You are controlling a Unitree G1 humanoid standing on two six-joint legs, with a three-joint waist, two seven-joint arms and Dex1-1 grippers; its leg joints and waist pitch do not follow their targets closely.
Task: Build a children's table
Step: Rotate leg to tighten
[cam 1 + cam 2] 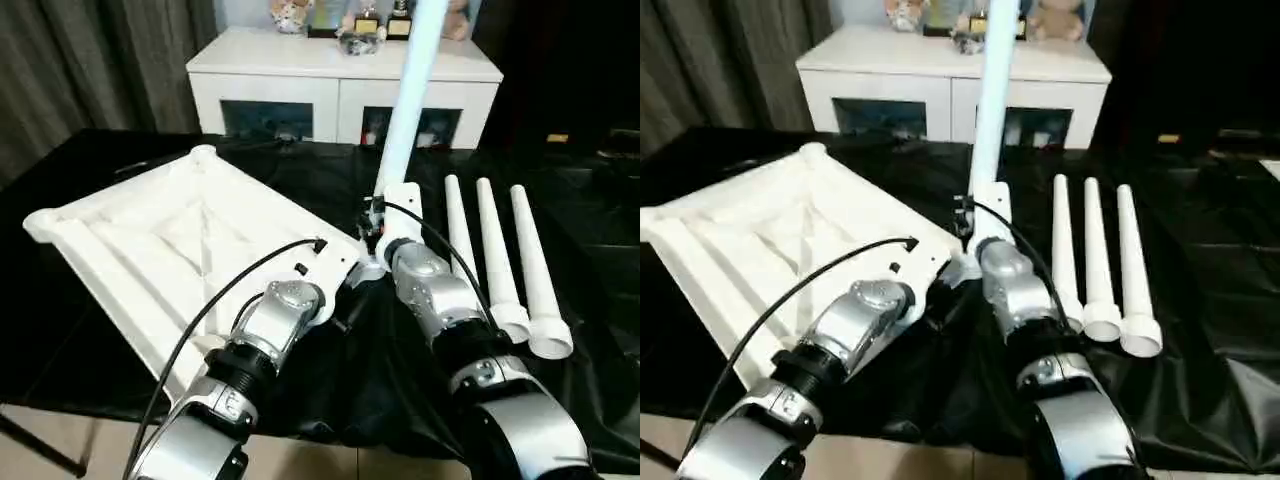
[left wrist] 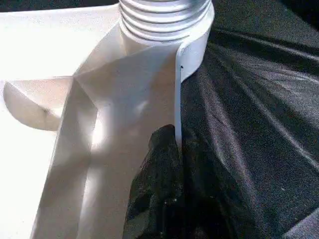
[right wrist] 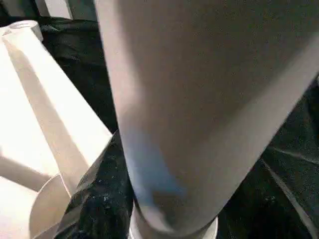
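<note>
Left wrist view, nearest: the left tool [image 2: 167, 164] is pinched on the upturned table top's [image 1: 180, 240] rim beside a corner socket [image 2: 194, 55] holding a threaded leg end. Beyond, the right tool [image 1: 388, 225] clasps that upright leg [image 1: 410, 100] — light, stiff, slippery plastic, I'd judge, best held low. Farther right — three legs [image 1: 500, 270] lie on the black-draped worktop [image 1: 590, 230].
</note>
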